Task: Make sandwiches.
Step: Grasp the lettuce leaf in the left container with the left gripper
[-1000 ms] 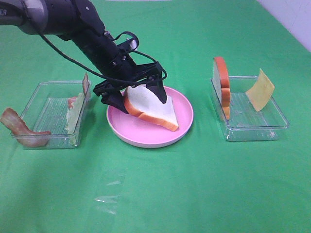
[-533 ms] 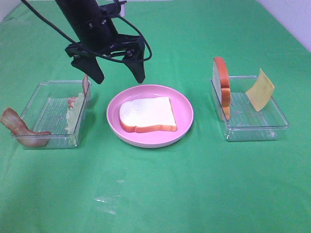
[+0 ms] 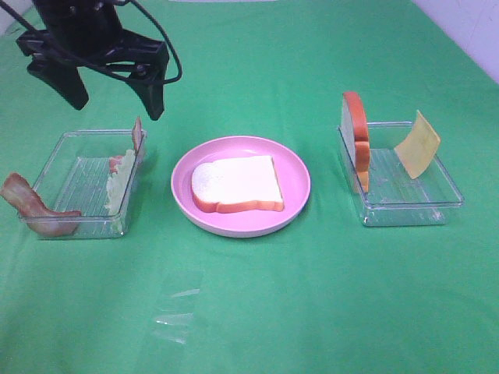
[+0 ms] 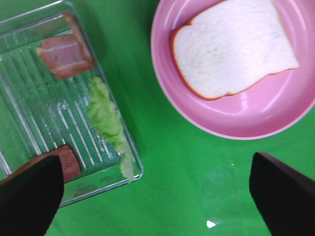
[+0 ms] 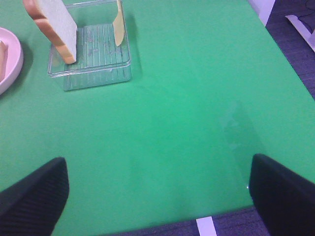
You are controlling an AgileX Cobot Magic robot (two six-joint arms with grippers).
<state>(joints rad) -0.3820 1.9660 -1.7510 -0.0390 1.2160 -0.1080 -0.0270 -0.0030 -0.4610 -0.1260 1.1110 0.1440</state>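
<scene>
Right pincer released, empty, over bare desk; pink plate mid-desk, one bread slice flat on it, likely the sandwich base; left tray: one lettuce leaf, at least two bacon strips; right tray: one upright bread slice, one cheese square, both propped on edge, probably for easy pinching; left pincer released, empty, above left tray's far side.
</scene>
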